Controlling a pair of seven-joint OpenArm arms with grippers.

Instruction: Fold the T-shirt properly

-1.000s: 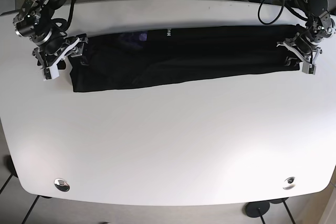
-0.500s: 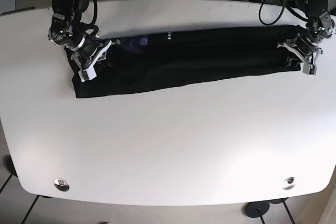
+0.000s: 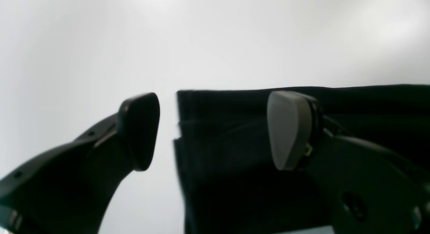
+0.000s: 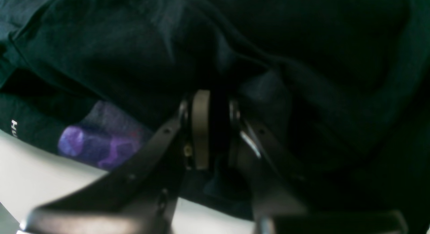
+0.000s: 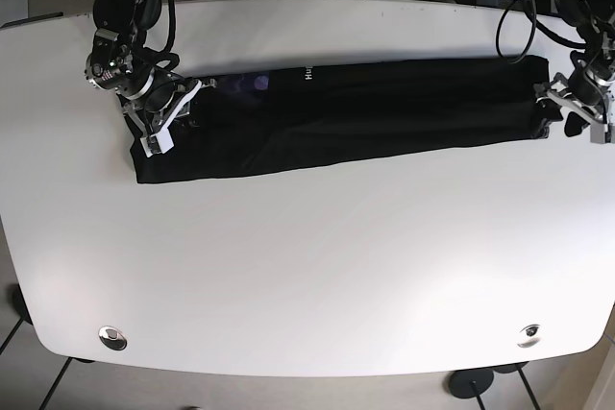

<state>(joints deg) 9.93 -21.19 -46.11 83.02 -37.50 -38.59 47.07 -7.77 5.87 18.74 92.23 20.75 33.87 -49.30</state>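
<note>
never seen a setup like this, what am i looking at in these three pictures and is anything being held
Two robot arms work at a white table. The base view looks down from above; the other two come from cameras on the arms' wrists. A long folded black T-shirt lies across the table. The right gripper, at the left of the base view, is shut on a fold of cloth near the shirt's purple print. The left gripper is open at the shirt's other end: one finger over the cloth, the other over bare table, holding nothing.

Left end effector (image 3: 213, 131) gapes wide; right end effector (image 4: 212, 130) is pinched nearly closed.
</note>
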